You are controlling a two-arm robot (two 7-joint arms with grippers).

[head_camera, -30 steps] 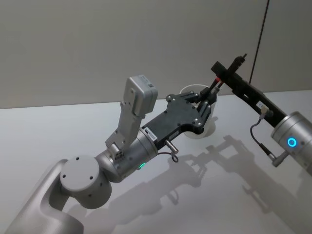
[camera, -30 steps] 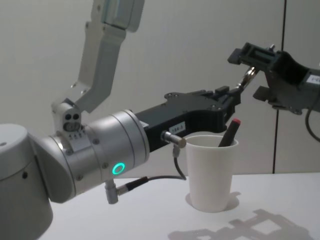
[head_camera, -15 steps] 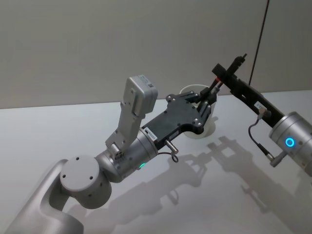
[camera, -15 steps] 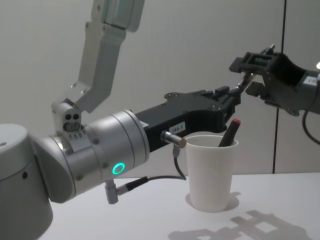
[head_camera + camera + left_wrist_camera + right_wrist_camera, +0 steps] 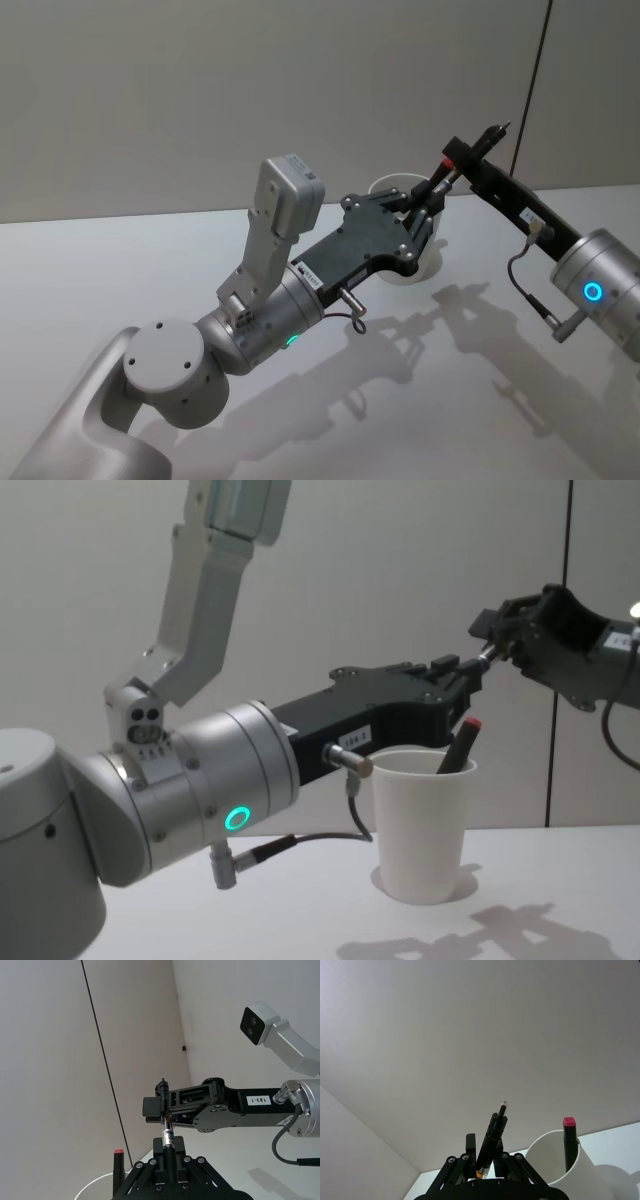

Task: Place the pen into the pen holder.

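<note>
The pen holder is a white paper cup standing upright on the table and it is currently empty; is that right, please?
Not empty: the chest view shows a red-capped pen already leaning inside the pen holder, which is indeed a white paper cup upright on the table.

A black pen with an orange band near its lower end stands clamped between the black fingers of the right gripper, tilting slightly and pointing up against a plain pale wall. Just beside the gripper sits a white paper cup, the pen holder, its rolled rim towards the camera. A dark marker with a red cap stands inside the cup, leaning on its rim.
</note>
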